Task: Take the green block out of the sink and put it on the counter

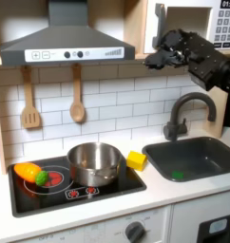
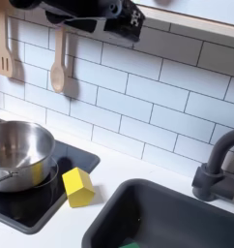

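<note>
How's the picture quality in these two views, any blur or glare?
In the first exterior view the pincer is soft and dark, and the green block is a dim smudge in the sink; in the second exterior view the pot shows bright reflections.

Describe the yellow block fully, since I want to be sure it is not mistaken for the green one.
The yellow block is a small, solid-looking house shape of plain bright yellow. It rests on the counter, turned at an angle with one corner toward the camera in the second exterior view. It lies between the stovetop and the sink; whether it touches the stovetop's edge is unclear. The gripper is high above.
</note>
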Motion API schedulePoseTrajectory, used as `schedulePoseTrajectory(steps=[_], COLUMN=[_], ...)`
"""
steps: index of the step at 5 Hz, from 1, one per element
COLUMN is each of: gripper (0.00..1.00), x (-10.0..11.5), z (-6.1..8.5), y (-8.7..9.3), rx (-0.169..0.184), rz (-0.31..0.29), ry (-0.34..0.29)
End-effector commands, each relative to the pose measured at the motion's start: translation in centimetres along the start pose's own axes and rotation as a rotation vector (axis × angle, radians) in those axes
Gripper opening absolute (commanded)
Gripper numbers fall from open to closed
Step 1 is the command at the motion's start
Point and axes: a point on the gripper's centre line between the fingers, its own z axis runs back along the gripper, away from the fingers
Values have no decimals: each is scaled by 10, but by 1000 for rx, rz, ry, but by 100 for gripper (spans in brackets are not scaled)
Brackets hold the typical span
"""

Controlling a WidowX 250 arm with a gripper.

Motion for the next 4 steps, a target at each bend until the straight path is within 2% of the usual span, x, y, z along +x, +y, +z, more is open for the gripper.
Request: schedulePoseTrajectory(steps=[1,3,4], gripper=[100,100,100], x=[14,23,21], z=[-10,-13,-19], y=[0,-3,-1], rx=[-8,-16,-28], rz=[39,54,85], ry=[-47,-63,-60])
